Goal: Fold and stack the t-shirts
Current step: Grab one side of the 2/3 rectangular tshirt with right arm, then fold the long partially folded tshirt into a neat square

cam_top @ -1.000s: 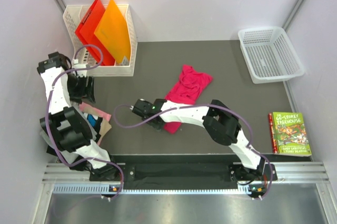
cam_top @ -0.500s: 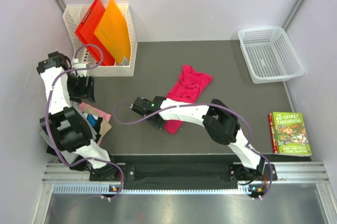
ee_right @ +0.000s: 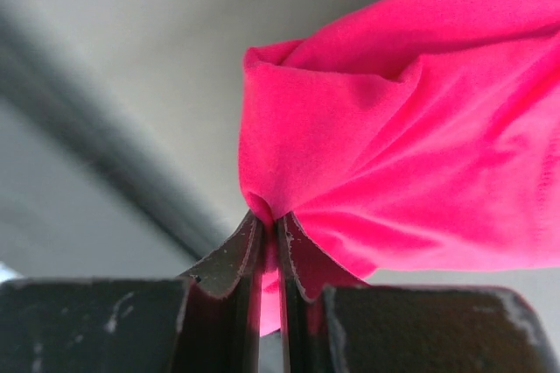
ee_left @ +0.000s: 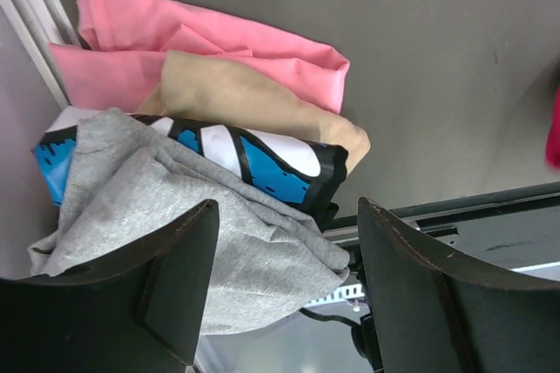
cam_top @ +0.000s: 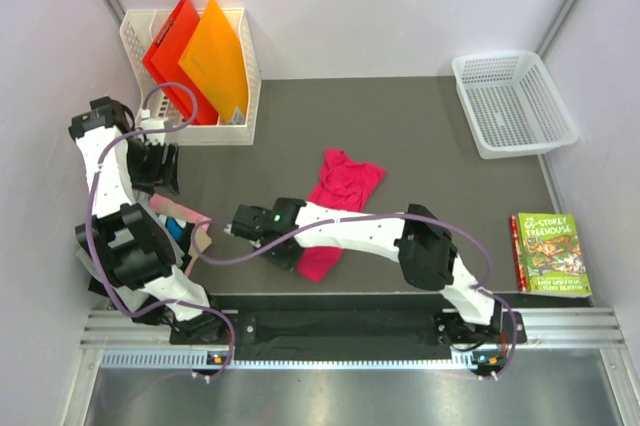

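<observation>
Magenta shirt (cam_top: 345,184), soft and light, is bunching limply where the right gripper (ee_right: 269,220) is clamping its seven-o'clock edge; the left gripper (ee_left: 287,215) is gaping empty.

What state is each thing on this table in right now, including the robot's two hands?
Right hand, shut on the magenta shirt.
Magenta shirt, bunched up, unfolded.
Left hand, open, holding nothing.
Shirt pile, folded, grey on top.
White basket, empty.
Book, closed, lying flat.
Folders, standing slanted in their holder.
</observation>
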